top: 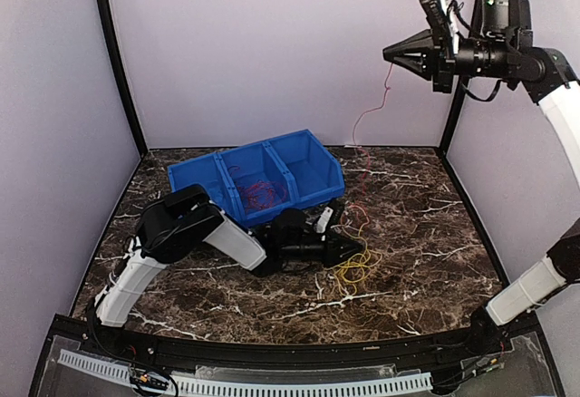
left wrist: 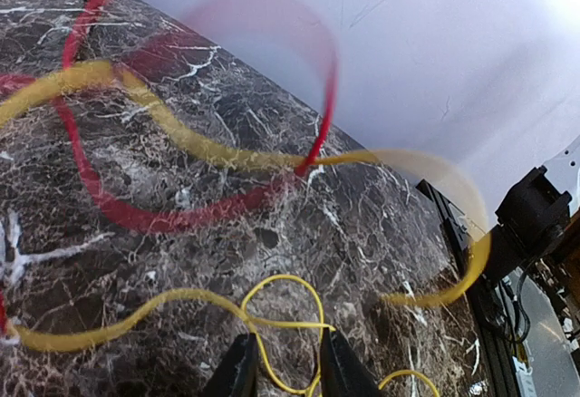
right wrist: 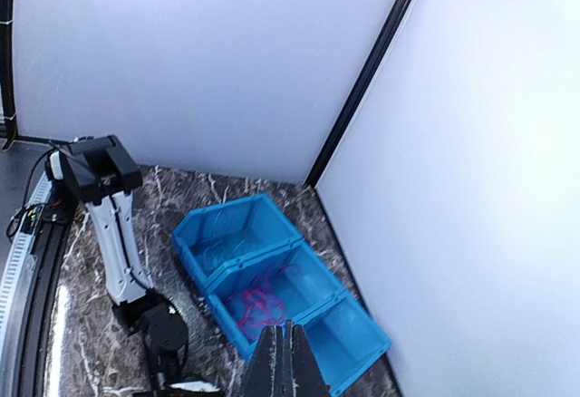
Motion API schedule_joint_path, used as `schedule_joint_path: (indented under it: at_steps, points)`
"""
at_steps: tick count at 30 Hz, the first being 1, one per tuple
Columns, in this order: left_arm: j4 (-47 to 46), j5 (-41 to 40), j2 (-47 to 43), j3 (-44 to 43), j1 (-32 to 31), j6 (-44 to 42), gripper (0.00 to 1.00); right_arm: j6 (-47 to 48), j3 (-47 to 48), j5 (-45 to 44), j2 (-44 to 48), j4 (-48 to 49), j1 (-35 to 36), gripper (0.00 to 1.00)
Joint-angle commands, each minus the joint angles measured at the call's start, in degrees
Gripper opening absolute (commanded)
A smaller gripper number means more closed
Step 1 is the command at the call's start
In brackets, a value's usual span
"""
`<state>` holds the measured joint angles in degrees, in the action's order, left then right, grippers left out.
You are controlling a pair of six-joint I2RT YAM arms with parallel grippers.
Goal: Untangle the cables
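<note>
A loose pile of yellow cable (top: 355, 270) lies on the marble table, with a red cable (top: 372, 107) rising out of it. My right gripper (top: 390, 55) is high above the table's back right, shut on the red cable's upper end, which hangs slack below it. In the right wrist view its fingers (right wrist: 285, 361) are pressed together. My left gripper (top: 347, 254) is low at the yellow pile. In the left wrist view it (left wrist: 288, 370) is open, with a loop of yellow cable (left wrist: 281, 281) between its fingers. A blurred red cable (left wrist: 181, 216) crosses close to that camera.
A blue three-compartment bin (top: 237, 150) stands at the back centre, just behind my left arm, with red cables (top: 258, 193) in its middle compartment. It also shows in the right wrist view (right wrist: 250, 262). White walls and black posts enclose the table.
</note>
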<state>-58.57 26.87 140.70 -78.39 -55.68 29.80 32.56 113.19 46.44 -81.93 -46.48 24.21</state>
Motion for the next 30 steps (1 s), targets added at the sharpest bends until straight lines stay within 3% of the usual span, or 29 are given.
schedule_joint_path:
  at_steps: [1, 10, 13, 18, 22, 26, 30]
  points:
    - [-0.38, -0.64, -5.14, 3.80, -0.22, 0.08, 0.25, -3.44, 7.91, -1.75, -1.98, 3.80, -0.21, 0.00]
    - [-0.76, -2.32, -10.37, 12.90, -0.22, 0.05, 0.25, -5.47, 11.17, -4.30, -3.28, 6.35, -0.22, 0.00]
    - [-1.58, -2.54, -13.31, 16.16, -0.21, 0.03, 0.25, -5.02, 6.30, -5.78, -2.11, 7.27, -0.21, 0.00]
    - [-2.48, -3.97, -20.60, 21.36, -0.22, -0.90, 0.25, -4.91, -9.53, -7.15, 2.20, 9.38, -0.39, 0.00]
    - [-2.59, -9.44, -26.30, 25.81, -0.22, -2.97, 0.34, -5.65, -19.82, -5.25, 4.55, 10.91, -0.43, 0.00]
    - [-3.01, -14.21, -31.49, 28.23, -0.40, -6.18, 0.40, -6.02, -24.47, -2.75, 5.21, 11.26, -0.02, 0.00]
    - [-1.43, -18.44, -35.03, 26.87, -0.97, -11.35, 0.45, -5.39, -23.37, -0.82, 4.67, 9.05, 1.55, 0.00]
